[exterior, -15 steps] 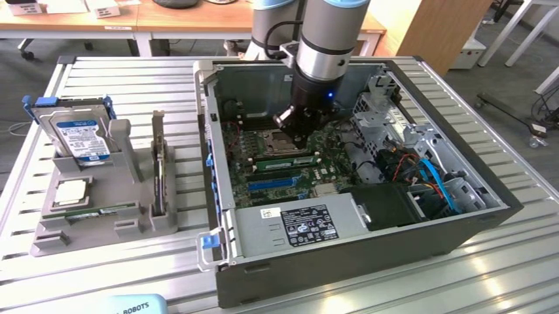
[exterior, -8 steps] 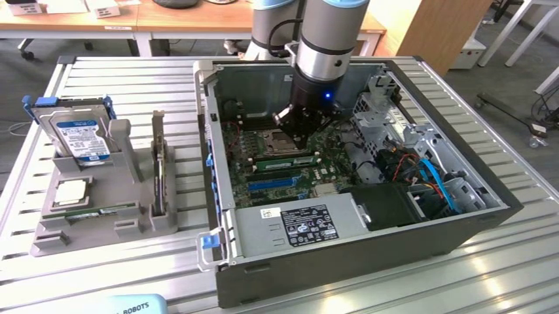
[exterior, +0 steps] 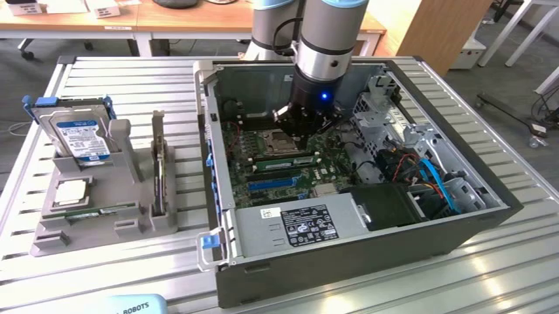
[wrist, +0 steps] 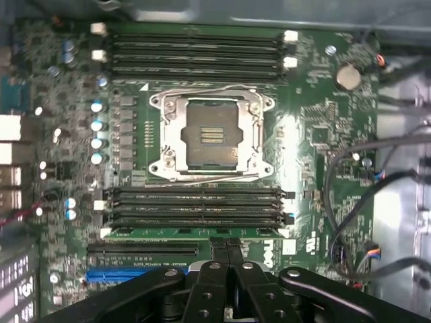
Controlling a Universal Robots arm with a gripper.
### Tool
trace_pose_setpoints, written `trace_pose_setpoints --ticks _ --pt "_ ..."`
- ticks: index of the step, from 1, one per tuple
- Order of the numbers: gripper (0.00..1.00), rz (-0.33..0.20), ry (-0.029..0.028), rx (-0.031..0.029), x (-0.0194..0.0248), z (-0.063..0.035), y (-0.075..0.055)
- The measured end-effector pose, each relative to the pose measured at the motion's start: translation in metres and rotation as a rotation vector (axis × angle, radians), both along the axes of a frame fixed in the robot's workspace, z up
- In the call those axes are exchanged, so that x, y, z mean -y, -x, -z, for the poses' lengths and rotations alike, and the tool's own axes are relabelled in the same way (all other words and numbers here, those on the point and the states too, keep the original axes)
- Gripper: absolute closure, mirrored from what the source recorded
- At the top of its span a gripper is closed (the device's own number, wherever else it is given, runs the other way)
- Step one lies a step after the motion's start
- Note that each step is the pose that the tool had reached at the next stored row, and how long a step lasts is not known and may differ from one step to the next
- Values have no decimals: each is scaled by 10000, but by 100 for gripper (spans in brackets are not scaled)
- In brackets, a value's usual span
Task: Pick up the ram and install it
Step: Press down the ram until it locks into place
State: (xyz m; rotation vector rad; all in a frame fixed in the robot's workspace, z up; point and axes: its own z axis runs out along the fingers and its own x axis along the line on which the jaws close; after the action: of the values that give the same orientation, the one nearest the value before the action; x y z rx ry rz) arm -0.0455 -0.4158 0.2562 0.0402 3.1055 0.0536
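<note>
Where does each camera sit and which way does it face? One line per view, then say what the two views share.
Exterior view: off the arm, above and in front of the table, looking down into the open computer case; the arm and gripper show over the motherboard.
Wrist view: on the wrist, looking straight down at the motherboard; the shut gripper shows.
Shared: the motherboard, its processor socket, the gripper.
</note>
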Motion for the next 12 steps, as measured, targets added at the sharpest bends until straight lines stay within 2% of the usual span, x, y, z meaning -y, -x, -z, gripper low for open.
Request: trace_pose_setpoints --ticks 12 --pt "90 86 0 1 -1 0 43"
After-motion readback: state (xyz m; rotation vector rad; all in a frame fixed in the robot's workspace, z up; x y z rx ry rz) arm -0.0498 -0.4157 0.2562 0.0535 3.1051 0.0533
